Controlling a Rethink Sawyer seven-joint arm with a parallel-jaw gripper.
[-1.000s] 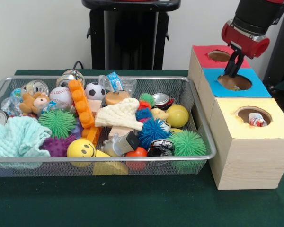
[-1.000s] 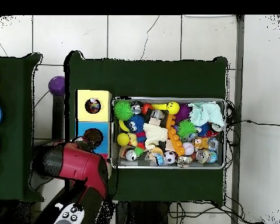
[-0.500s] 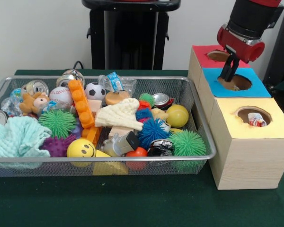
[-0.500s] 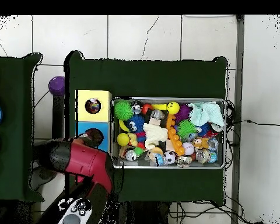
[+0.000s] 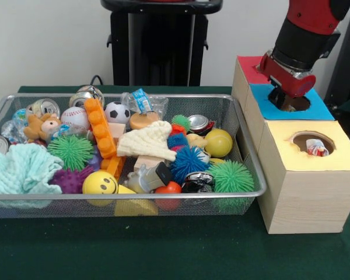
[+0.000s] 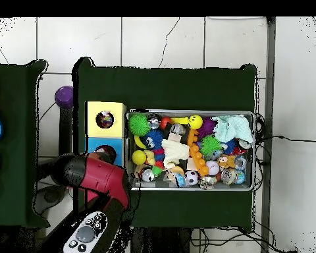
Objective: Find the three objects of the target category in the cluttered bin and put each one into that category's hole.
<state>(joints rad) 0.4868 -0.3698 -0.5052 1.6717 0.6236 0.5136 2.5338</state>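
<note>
Hanging over the blue-topped box [image 5: 289,102], the tool [image 5: 284,99], its fingers hidden so I cannot tell their state, has the cluttered bin [image 5: 249,169] at eight o'clock and the hole [image 5: 312,143] at five o'clock, dotted fabric [image 5: 318,149] showing inside.

front: across table, faces robot | overhead: straight down | shared: bin [image 5: 128,192]

You see 1 arm [image 5: 306,26], red shell above a black cylindrical section, ending in a red collar with a pale rim and dark underside. From overhead, your arm [image 6: 95,179] shows a rounded red housing with black joints, and a grey panel [image 6: 85,234] carrying round dark buttons near the base.
</note>
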